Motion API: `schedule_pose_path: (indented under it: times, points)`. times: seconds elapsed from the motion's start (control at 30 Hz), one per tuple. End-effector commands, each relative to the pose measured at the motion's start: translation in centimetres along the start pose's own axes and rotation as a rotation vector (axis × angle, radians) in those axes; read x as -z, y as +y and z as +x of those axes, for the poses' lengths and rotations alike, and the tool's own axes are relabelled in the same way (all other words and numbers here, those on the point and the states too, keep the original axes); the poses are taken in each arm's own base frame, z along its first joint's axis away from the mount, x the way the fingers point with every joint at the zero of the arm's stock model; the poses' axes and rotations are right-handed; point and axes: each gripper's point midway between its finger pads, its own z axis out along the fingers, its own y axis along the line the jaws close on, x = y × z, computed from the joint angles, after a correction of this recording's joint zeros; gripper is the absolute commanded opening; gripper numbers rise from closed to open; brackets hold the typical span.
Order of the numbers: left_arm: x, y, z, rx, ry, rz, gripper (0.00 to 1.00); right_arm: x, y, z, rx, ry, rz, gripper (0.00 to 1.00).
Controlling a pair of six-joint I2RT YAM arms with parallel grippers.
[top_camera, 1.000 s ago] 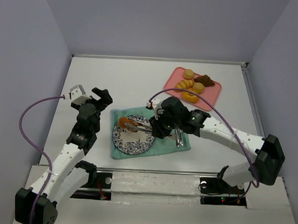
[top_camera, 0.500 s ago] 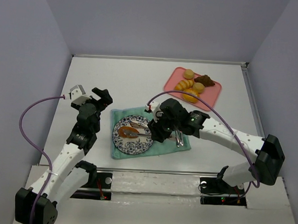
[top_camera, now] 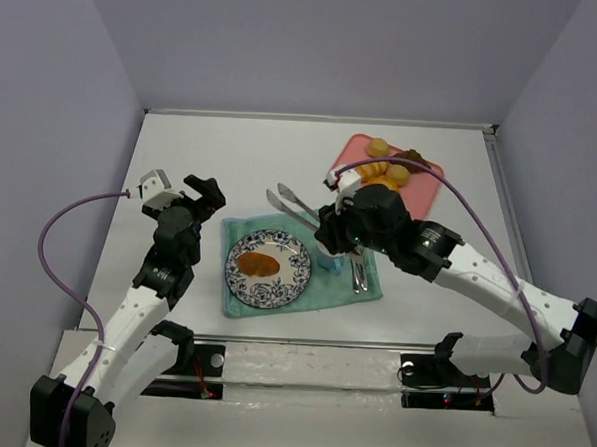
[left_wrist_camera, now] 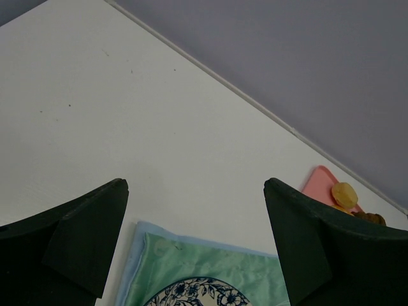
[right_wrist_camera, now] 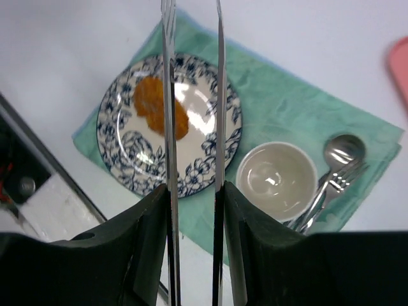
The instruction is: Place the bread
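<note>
Bread (top_camera: 259, 265) is lying on the plate (top_camera: 294, 273); the right gripper (right_wrist_camera: 194, 210) is clamping empty tongs (right_wrist_camera: 169, 95) above it, the left gripper (left_wrist_camera: 194, 191) gaping idle. Placing looks done; next, parking the tongs.

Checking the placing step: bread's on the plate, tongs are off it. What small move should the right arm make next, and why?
Probably carry the tongs toward the pink tray: the bread lies free on the plate, the tong tips are empty, and more pastries sit there.
</note>
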Motion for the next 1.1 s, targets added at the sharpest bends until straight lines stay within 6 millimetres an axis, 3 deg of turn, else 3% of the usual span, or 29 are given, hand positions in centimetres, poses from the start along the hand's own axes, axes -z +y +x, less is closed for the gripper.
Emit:
schedule_pose_path:
  times: [0.0, 0.03, 0.07, 0.17, 0.2, 0.27, 0.4, 0.53, 0.77, 1.07]
  points:
    - [0.1, -0.2, -1.2, 0.033, -0.049, 0.01, 0.99, 5.0, -6.7, -7.6, -0.247, -0.333, 0.261, 0.43]
    - [0.1, -0.2, -1.2, 0.034, -0.05, 0.009, 0.99, 5.0, -8.3, -6.6, -0.284, -0.323, 0.294, 0.43]
    - [0.1, -0.2, -1.2, 0.035, -0.05, 0.011, 0.99, 5.4, -11.0, -6.1, -0.355, -0.329, 0.338, 0.42]
    - [0.1, -0.3, -1.2, 0.033, -0.049, 0.012, 0.99, 5.5, -14.6, -3.6, -0.436, -0.298, 0.388, 0.42]
    - [0.1, -0.2, -1.2, 0.033, -0.049, 0.012, 0.99, 6.1, -17.1, -2.8, -0.486, -0.299, 0.445, 0.42]
    - [0.1, -0.3, -1.1, 0.033, -0.047, 0.013, 0.99, 6.2, -19.9, -0.7, -0.558, -0.273, 0.492, 0.42]
    - [0.0, -0.3, -1.1, 0.033, -0.047, 0.013, 0.99, 5.8, -23.1, 2.4, -0.646, -0.215, 0.522, 0.43]
    - [0.0, -0.3, -1.0, 0.032, -0.045, 0.013, 0.99, 4.4, -24.3, 4.9, -0.726, -0.158, 0.478, 0.46]
    - [0.0, -0.2, -1.1, 0.033, -0.047, 0.011, 0.99, 3.7, -24.7, 6.2, -0.776, -0.156, 0.443, 0.55]
    - [0.0, -0.3, -1.0, 0.033, -0.044, 0.013, 0.99, 2.8, -25.5, 8.2, -0.856, -0.127, 0.47, 0.57]
